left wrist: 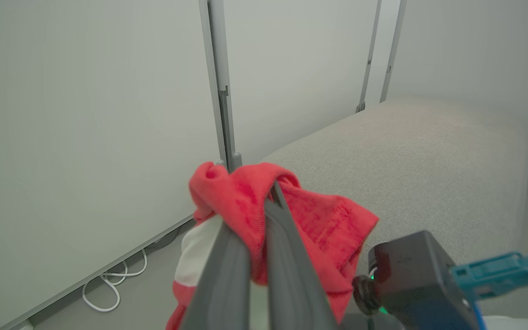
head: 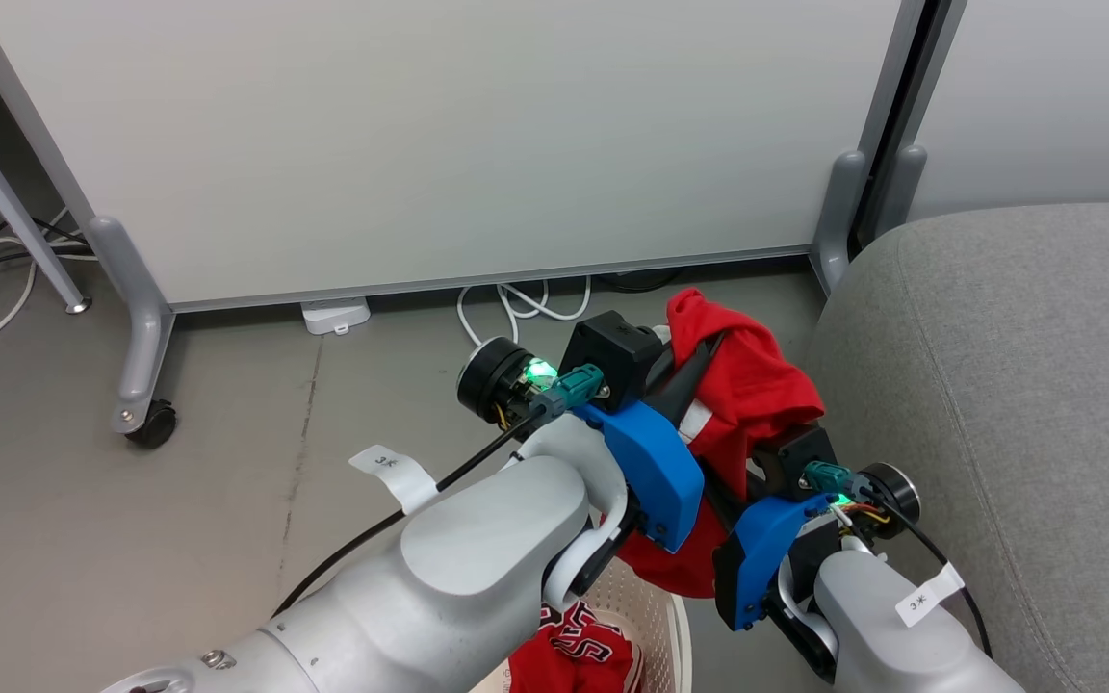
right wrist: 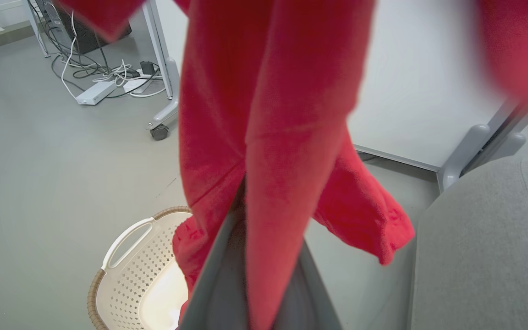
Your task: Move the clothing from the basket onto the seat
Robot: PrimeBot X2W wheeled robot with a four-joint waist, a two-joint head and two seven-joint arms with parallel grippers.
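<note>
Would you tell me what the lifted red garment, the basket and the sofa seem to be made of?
The red garment looks like soft matte knit fabric: it drapes limply. The basket seems smooth moulded cream plastic with punched holes; its brown rim looks woven. The sofa appears matte woven upholstery with stitched seams.

Two glossy pale-grey rounded forearms (head: 477, 568); blue plastic wrist brackets (head: 656, 462). Beside brackets: black box housings (head: 612, 356), teal connectors (head: 579, 385), green lights (head: 540, 369), black cables (head: 477, 453), white marked tags (head: 391, 470). Beyond brackets: long dark-grey fingers (left wrist: 287, 266).
</note>
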